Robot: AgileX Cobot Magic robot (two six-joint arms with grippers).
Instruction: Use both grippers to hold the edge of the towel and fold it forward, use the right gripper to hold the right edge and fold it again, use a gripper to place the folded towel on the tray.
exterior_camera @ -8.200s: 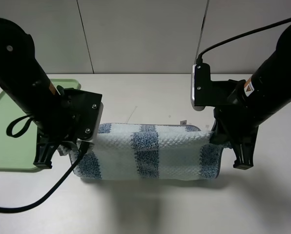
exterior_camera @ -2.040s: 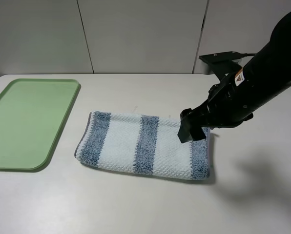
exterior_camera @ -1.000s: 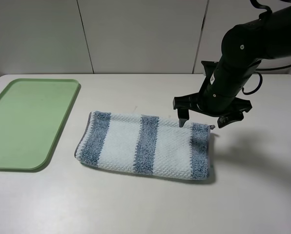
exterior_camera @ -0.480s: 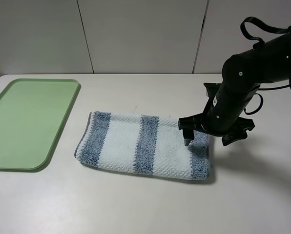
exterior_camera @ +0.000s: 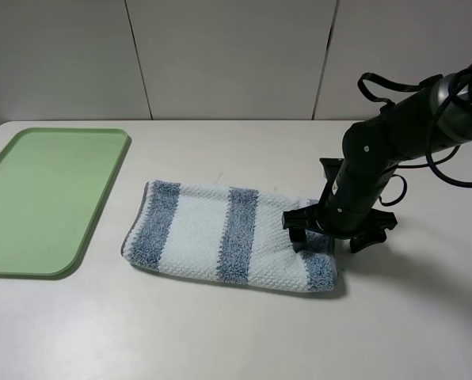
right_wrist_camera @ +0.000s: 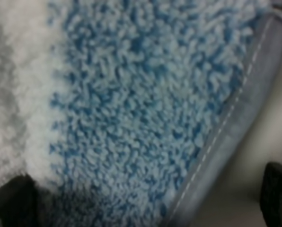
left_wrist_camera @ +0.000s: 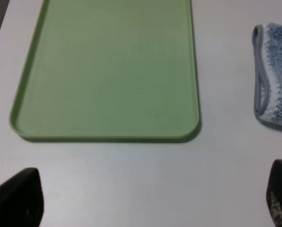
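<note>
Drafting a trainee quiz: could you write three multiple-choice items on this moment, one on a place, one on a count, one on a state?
1. Where is the towel relative to the tray? A) on it B) on the table, right of it C) under it
2. How many blue-grey stripes show on the towel? A) one B) three C) five
3. The right gripper is: A) open astride the right edge B) shut on the tray C) raised high
Answers: 1B, bare table shows between them; 2B, three are visible; 3A, its fingers flank that edge.
</note>
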